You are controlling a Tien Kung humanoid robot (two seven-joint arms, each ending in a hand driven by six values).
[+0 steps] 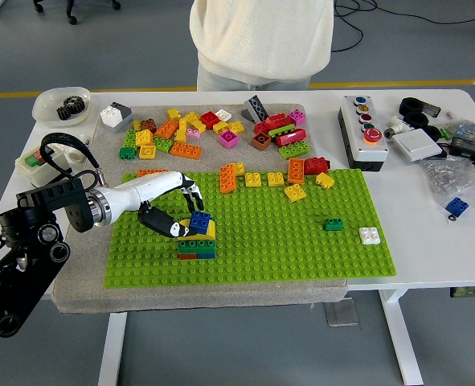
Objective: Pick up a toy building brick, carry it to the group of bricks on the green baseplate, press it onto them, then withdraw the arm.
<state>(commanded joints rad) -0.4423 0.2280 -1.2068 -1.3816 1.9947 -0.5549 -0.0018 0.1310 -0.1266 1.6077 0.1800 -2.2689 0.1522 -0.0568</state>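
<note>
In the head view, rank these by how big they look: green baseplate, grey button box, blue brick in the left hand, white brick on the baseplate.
1. Flat green studded baseplate, by far the largest.
2. Grey button box.
3. Blue brick in the left hand and small white brick look about alike; I will not rank them.

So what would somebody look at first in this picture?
Probably the robot's left hand with its white and black fingers on a blue brick, atop a small brick stack on the big green baseplate. Next, the colourful pile of loose bricks behind it.
</note>
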